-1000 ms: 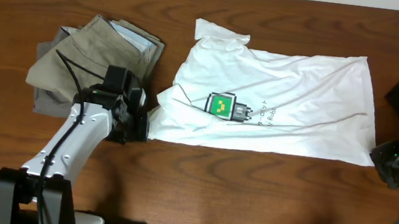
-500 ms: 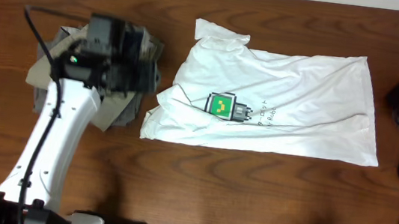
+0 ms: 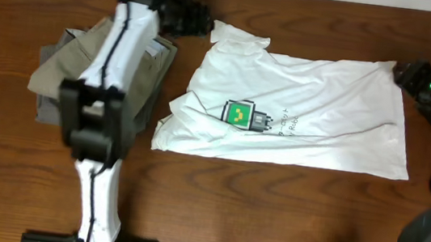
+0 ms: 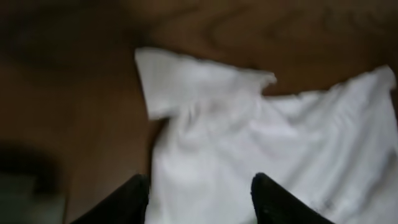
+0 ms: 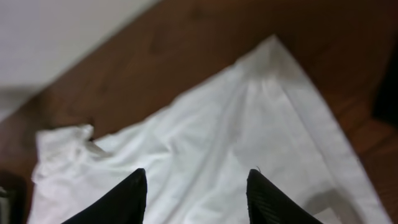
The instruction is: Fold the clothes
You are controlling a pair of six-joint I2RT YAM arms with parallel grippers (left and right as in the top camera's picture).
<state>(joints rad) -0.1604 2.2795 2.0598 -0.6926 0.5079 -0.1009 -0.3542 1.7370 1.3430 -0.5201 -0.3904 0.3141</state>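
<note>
Both arms have left the near edge of the T-shirt [image 3: 306, 107] and swung across to its far edge. A second ago the left end effector [image 4: 200, 199] sat low at the shirt's near-left corner and the right end effector [image 5: 196, 198] at the near-right corner. Now each hangs above a far corner, fingers spread and released, nothing between them.

The shirt lies flat on the surface [image 3: 270, 217], well spread, its robot print [image 3: 241, 113] facing up. Its outline matches what it was a second ago, so the move across has not dragged the cloth. The short sleeve [image 4: 193, 87] sits just ahead of the left end effector. The pointed far-right corner [image 5: 270, 46] lies ahead of the right end effector, with cloth directly beneath its fingers. The khaki trousers [image 3: 82, 73] lie off to the left arm's outer side, apart from the shirt.

For the task, this reads as the end of one hold and the approach to the next. Likely both far corners get pinched and brought toward the near edge; neither is touched yet, so that fold is not begun
</note>
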